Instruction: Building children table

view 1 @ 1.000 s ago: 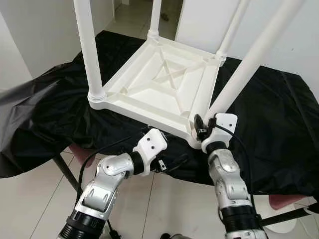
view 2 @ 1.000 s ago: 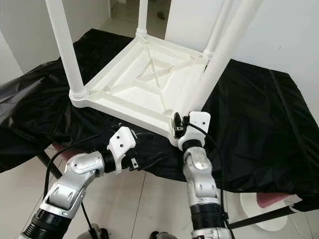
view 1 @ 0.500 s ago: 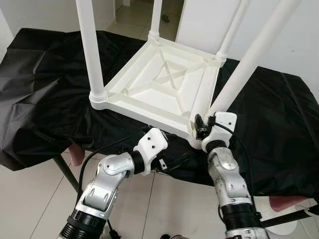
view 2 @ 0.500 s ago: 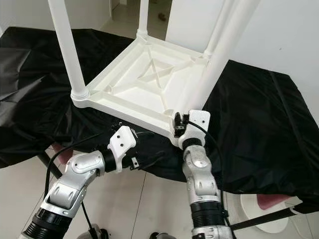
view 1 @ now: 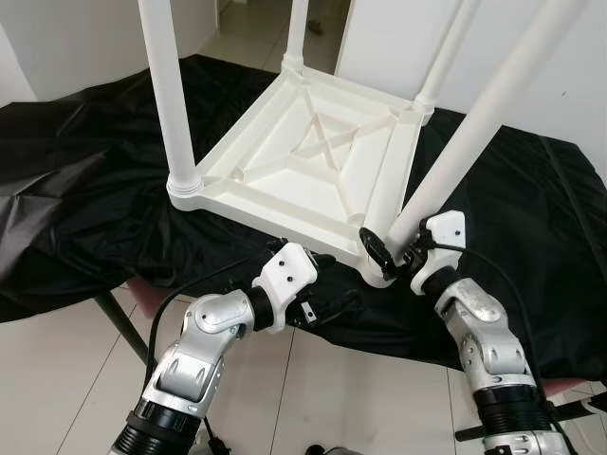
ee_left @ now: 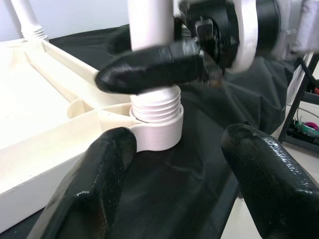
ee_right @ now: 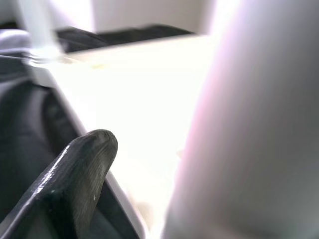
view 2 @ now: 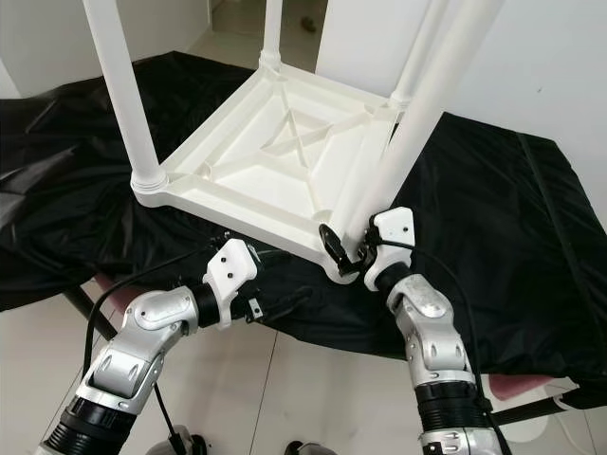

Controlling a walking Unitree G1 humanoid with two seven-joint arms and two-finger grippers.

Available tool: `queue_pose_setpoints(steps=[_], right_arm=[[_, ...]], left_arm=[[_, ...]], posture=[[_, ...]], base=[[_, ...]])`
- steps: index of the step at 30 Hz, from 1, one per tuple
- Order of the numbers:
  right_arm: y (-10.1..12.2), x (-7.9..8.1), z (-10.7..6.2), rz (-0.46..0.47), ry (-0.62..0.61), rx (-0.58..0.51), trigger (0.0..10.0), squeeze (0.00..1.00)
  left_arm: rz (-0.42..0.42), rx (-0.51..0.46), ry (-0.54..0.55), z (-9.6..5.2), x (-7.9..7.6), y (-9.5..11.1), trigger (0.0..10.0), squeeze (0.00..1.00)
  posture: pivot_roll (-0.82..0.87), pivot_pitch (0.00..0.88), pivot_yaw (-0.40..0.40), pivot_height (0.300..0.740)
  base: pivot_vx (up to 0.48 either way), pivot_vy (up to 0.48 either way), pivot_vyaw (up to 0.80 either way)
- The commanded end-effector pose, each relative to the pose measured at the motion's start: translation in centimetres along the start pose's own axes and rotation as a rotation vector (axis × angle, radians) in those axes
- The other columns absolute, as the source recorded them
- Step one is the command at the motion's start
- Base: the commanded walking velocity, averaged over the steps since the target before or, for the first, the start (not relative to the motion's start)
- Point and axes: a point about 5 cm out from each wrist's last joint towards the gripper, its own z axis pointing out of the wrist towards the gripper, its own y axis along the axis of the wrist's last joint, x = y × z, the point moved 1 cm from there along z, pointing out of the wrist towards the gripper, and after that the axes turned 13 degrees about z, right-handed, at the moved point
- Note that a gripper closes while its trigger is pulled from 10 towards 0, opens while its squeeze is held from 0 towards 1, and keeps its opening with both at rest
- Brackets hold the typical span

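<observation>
Left wrist view: right gripper open around leg (threads exposed).

Bright, even daylight fills both head views, sharp throughout. The crumpled black plastic sheet shows soft sheen. In the right wrist view the white plastic table leg is overexposed and badly blurred.

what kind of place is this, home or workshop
Probably a room in a home, used as a makeshift assembly spot. The pale tiled floor and plain white walls suggest it, and the upturned white children's table rests on a work table draped in black cloth.
</observation>
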Motion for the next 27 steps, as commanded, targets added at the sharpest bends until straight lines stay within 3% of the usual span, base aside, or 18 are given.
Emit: queue_pose_setpoints(steps=[1,4,5,6,7,8,9,21,27], right_arm=[[-0.3,0.0,0.0,0.009,0.070,0.024,10.0,0.00],[-0.6,-0.1,0.2,0.003,0.102,0.049,9.7,0.00],[-1.0,-0.5,0.2,0.003,0.108,0.069,4.2,0.00],[-1.0,-0.5,0.2,0.003,0.108,0.069,4.2,0.00],[-1.3,-0.9,0.1,-0.004,0.106,0.091,2.2,0.00],[-1.3,-0.9,0.1,-0.004,0.106,0.091,2.2,0.00],[-1.5,-1.2,0.0,-0.015,0.098,0.104,0.0,0.00],[-1.9,-2.3,-0.9,0.042,0.076,0.104,0.0,0.00],[-2.6,-2.4,-0.7,0.048,-0.121,0.059,0.0,0.00]], left_arm=[[-0.001,0.008,0.065,0.2,0.0,0.1,10.0,0.00],[0.000,0.007,0.066,0.3,0.1,0.2,10.0,0.00],[0.001,0.007,0.069,0.3,0.2,0.2,10.0,0.00],[0.001,0.007,0.069,0.3,0.2,0.2,10.0,0.00],[0.002,0.007,0.071,0.3,0.3,0.2,10.0,0.00],[0.002,0.007,0.071,0.3,0.3,0.2,10.0,0.00],[0.002,0.007,0.073,0.3,0.4,0.2,10.0,0.00],[0.001,0.008,0.074,0.2,0.4,0.3,10.0,0.00],[-0.001,0.003,0.078,0.3,0.3,0.4,10.0,0.00]], posture=[[0.09,0.081,-0.081,0.740],[0.09,0.084,-0.077,0.740],[0.10,0.088,-0.076,0.740],[0.10,0.088,-0.076,0.740],[0.10,0.089,-0.076,0.740],[0.10,0.089,-0.076,0.740],[0.10,0.090,-0.076,0.740],[0.09,0.105,-0.070,0.740],[0.08,0.112,-0.080,0.740]], base=[[0.000,0.000,0.00],[0.000,0.000,0.00],[0.000,0.000,0.00],[0.000,0.000,0.00],[0.000,0.000,0.00],[0.000,0.000,0.00],[0.000,0.000,0.00],[0.000,0.000,0.00],[0.000,0.000,0.00]])
